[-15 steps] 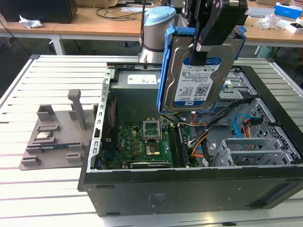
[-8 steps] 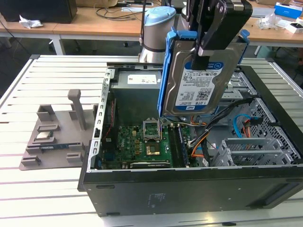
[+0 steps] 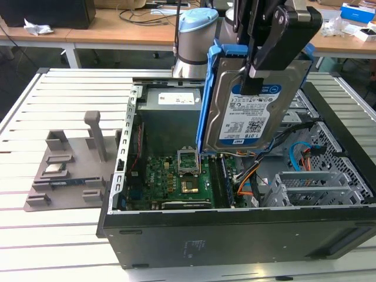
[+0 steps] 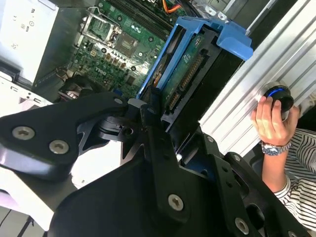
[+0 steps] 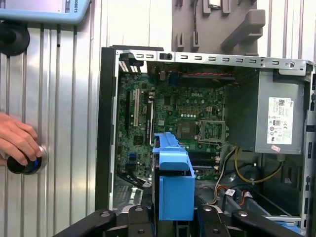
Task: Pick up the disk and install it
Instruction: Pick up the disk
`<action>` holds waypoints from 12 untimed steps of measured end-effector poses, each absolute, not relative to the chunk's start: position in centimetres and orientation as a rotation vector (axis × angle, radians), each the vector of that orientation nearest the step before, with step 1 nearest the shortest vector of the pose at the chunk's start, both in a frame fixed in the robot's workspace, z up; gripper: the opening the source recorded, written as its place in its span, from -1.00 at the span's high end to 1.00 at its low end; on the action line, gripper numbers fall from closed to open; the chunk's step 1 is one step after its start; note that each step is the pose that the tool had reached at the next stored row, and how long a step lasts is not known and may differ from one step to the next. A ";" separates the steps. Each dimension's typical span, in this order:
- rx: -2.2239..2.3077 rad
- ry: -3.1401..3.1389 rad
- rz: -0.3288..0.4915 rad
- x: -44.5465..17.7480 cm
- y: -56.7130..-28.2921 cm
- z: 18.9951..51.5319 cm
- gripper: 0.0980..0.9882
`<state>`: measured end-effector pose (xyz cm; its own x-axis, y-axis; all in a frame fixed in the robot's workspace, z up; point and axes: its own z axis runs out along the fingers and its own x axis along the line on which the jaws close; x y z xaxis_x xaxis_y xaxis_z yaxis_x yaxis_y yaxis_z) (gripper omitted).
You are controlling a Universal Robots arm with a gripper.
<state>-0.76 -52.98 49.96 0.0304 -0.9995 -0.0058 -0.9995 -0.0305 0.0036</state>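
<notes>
- You have one tool [image 3: 251, 82], clamped on the one disk [image 3: 252, 120], which stands upright.
- The disk hangs over one open computer case [image 3: 235, 235] on the desk [image 3: 59, 88].
- One hand [image 5: 17, 143] rests on the desk.

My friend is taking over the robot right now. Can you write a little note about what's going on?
The gripper: fingers shut on the flat silver metal disk in its blue plastic frame.
Disk: held on edge in the air over the open black metal computer case, above its green circuit board.
Done: disk picked up.
Left: disk not yet seated in the case.
A person's hand rests on a round black button on the slatted metal table.
</notes>
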 end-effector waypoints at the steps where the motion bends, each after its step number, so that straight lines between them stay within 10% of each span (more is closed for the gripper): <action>1: -2.254 2.186 0.010 -0.8 -53.2 49.9 0.40; 12: -2.254 2.186 0.010 -0.8 -54.6 49.8 0.40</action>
